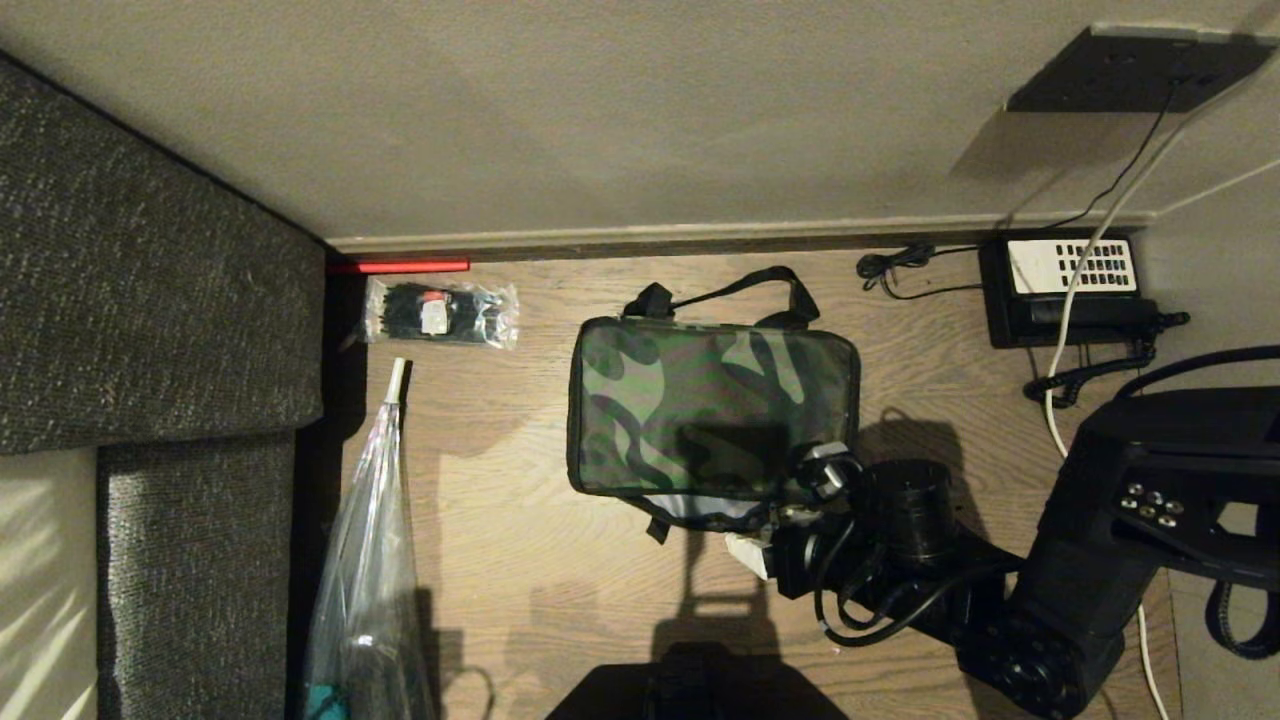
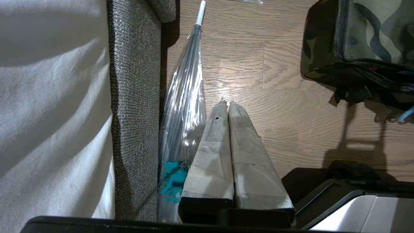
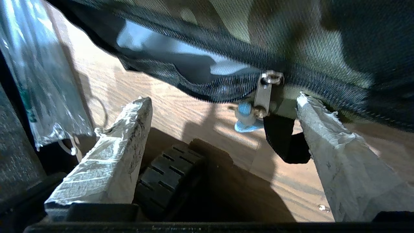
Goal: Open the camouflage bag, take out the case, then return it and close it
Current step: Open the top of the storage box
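I see the camouflage bag (image 1: 712, 408) lying flat on the wooden floor (image 1: 520, 560), lid on top, set near the skirting board with its black strap looped toward the wall. Along its near edge the zip gapes a little, showing pale lining. My right gripper (image 3: 223, 106) sits at that near edge, by the bag's right-hand corner, its taped fingers (image 3: 110, 155) spread wide with nothing between them; the metal zip pull (image 3: 263, 95) with a blue tag hangs just ahead, nearer the far finger, touching neither. The case I cannot see. My left gripper (image 2: 226, 105) hangs parked over bare floor, well apart from the bag, its two pads pressed together. Around the bag I count one clear packet of black items (image 1: 440, 313) near the wall by the grey sofa (image 1: 150, 300), one clear folded umbrella (image 1: 370, 560) lying along the sofa's edge, and one black telephone (image 1: 1070, 288) by the wall to the right, its cords trailing across the floor
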{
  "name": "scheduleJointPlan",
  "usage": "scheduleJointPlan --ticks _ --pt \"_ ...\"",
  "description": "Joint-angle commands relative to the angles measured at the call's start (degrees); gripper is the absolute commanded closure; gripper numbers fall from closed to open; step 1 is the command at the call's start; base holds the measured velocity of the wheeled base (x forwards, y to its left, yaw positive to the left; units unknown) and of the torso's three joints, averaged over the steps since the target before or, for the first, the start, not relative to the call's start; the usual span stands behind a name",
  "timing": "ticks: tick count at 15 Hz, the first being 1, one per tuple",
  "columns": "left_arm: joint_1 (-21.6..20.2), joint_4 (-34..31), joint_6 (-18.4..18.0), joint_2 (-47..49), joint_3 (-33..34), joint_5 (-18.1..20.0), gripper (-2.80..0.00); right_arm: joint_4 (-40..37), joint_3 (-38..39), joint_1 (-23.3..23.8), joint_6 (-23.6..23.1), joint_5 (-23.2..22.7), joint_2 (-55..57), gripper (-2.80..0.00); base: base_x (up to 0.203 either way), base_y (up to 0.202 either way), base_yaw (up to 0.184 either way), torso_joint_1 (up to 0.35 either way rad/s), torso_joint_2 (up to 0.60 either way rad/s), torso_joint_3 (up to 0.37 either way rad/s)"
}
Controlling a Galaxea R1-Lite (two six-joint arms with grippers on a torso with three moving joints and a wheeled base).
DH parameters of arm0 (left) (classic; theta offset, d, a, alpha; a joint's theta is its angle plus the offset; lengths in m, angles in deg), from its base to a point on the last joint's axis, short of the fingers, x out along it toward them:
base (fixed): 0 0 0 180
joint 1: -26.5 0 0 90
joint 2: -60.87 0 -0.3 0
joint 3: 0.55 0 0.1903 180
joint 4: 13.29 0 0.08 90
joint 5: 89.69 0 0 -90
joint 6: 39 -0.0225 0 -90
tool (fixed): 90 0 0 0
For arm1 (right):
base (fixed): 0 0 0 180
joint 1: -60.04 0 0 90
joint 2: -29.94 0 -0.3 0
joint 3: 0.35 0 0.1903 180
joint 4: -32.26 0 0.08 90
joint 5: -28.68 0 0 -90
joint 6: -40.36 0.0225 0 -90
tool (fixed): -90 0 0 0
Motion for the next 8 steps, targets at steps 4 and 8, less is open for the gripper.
scheduleJointPlan --ticks 4,8 --pt "0.0 0.0 0.0 -0.1 0.2 0.0 0.00 -0.6 -0.1 0.0 -0.5 0.5 0.7 -2.80 0.000 0.000 0.000 0.000 0.00 0.000" --pt "0.0 0.0 0.0 -0.1 0.2 0.0 0.00 -3.9 -0.7 0.1 -0.8 0.0 -3.7 -2.80 0.000 0.000 0.000 0.000 0.00 0.000"
